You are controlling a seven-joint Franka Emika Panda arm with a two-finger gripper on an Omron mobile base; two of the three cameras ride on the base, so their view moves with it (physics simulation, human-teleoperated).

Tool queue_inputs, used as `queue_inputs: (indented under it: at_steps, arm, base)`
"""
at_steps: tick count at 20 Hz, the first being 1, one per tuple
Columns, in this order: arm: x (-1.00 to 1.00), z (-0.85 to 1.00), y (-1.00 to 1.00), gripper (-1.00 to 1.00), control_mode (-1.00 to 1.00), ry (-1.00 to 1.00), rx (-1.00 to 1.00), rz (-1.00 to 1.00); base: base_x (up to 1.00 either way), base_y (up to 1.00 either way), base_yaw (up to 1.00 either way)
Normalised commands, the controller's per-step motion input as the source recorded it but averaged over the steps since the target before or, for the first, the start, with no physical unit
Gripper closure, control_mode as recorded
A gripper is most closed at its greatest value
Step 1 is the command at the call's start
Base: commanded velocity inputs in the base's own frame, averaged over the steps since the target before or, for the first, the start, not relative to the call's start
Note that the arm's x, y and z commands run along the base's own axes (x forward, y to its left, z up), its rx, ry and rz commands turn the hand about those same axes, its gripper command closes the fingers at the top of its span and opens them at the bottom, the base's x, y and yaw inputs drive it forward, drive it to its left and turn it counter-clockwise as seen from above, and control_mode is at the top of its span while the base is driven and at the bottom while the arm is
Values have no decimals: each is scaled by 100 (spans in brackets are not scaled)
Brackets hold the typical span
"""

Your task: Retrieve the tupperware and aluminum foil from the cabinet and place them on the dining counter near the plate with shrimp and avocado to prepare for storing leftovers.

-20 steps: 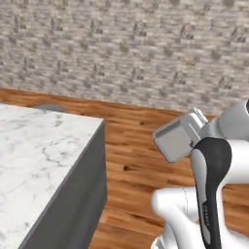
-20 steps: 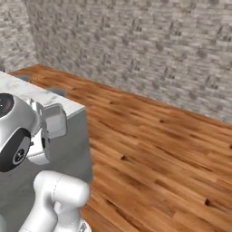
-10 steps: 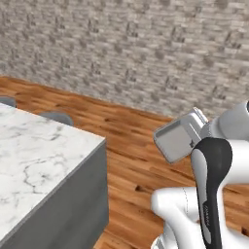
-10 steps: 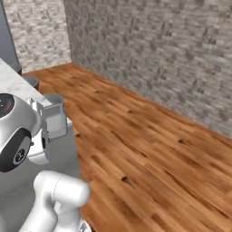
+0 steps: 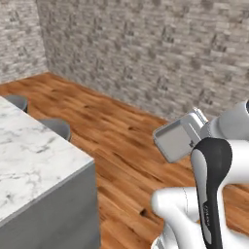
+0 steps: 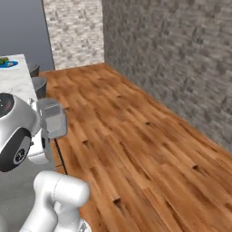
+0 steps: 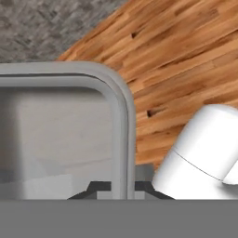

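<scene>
The tupperware [image 5: 177,141], a pale grey shallow container, hangs in the air beside my arm, over the wood floor. My gripper [image 5: 198,120] is shut on its rim. In the hand view the rounded rim of the tupperware [image 7: 60,125] runs between the two dark tips of the gripper [image 7: 123,186]. From the right base view the tupperware [image 6: 54,118] stands on edge just off the corner of the dining counter [image 6: 18,84]. The blue plate [image 6: 7,63] with a green piece lies far back on that marble top. The dining counter [image 5: 29,160] fills the lower left of the left base view.
Two grey stools [image 5: 56,127] [image 5: 18,101] stand against the counter's far side, and two stools appear from the right. A grey stone wall [image 5: 146,48] runs behind. Open wood floor [image 6: 136,149] stretches to the right of the counter.
Both base views have swung, so the base has turned: the stools and the far plate have come into view. The tupperware stays in the shut gripper, unchanged against the arm.
</scene>
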Motion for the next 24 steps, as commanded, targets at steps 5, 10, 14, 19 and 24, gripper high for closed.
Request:
queue_inputs:
  at_steps: [5,10,14,19,24]
  arm:
    - [0,0,0,100,100,0,0,0]
    - [0,0,0,100,100,0,0,0]
    - [0,0,0,100,100,0,0,0]
    - [0,0,0,100,100,0,0,0]
    - [0,0,0,100,100,0,0,0]
  base:
    - [84,-97,42]
    - [91,-91,40]
    - [96,-87,41]
    - [97,-83,41]
    - [100,-67,42]
